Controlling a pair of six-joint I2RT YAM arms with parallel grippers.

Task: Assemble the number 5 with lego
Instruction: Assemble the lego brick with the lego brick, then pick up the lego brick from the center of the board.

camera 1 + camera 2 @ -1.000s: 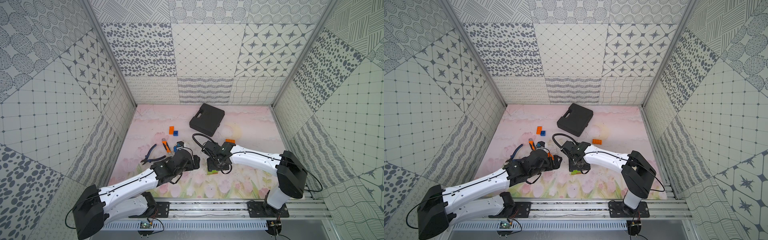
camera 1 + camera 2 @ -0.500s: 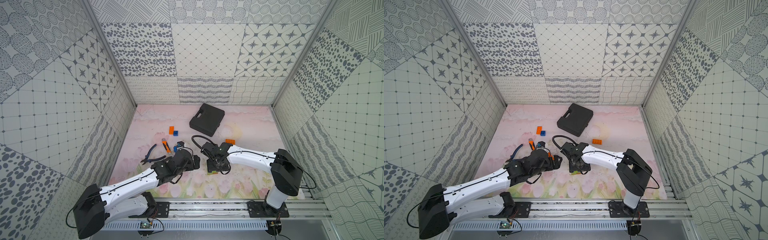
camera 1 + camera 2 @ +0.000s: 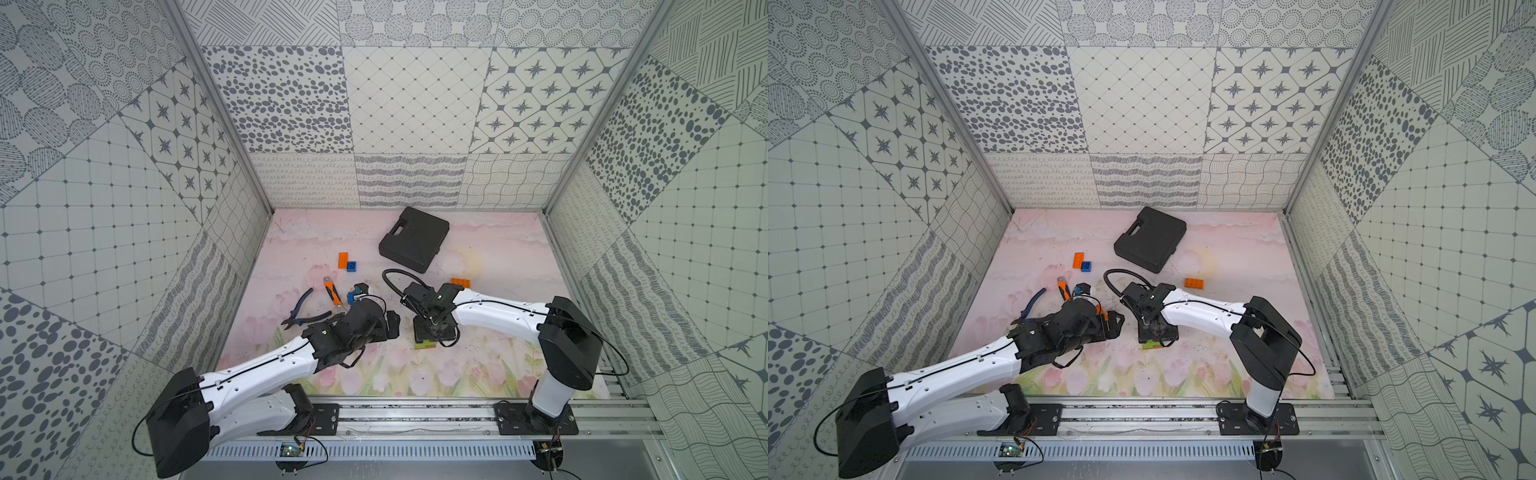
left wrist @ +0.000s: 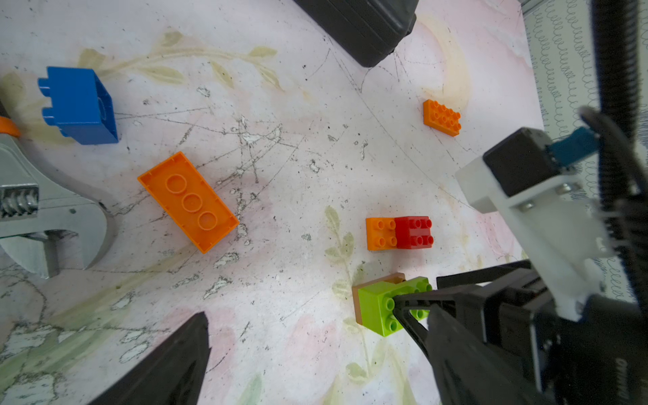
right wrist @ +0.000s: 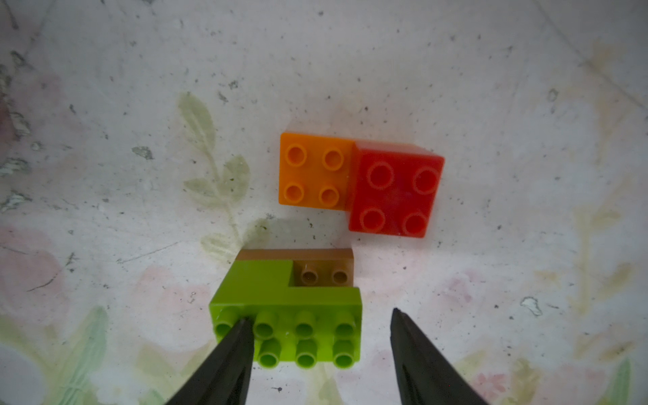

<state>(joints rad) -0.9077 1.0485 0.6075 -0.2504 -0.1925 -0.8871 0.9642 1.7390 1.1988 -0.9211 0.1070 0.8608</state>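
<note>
**Bimanual lego assembly, mid-task.** The right gripper (image 5: 319, 315) stands low over the green brick (image 5: 287, 315), which is seated on a brown brick (image 5: 324, 275) so that two brown studs stay exposed. Its jaws are partly spread: one fingertip (image 5: 238, 350) rests over the end studs of the green brick and the other stands clear of the opposite end, so nothing is clamped. Just beyond the green brick, apart from it, a red brick (image 5: 396, 189) abuts, and appears to overlap, one end of an orange brick (image 5: 314, 171). The step in hand appears to be taking hold of the green-and-brown stack. The next move calls for centring the jaws so that both fingers bracket the green brick's ends, then closing squarely, since an off-centre pinch could twist it off its brown base. Most of the numeral is judged unbuilt. Farther from the green brick lie an overturned orange brick (image 4: 189, 201), a blue brick (image 4: 79, 105) on its side and a far orange brick (image 4: 441, 117), all loose. The left gripper (image 3: 390, 325) hovers beside the green brick, jaws at their widest and empty. Surface: a pale pink flower-printed mat (image 3: 498, 257), scuffed and scratched, with a black case (image 3: 414, 239) well beyond the green brick. Room: grey-on-white patterned wall panels (image 3: 415, 124) on three sides.
</note>
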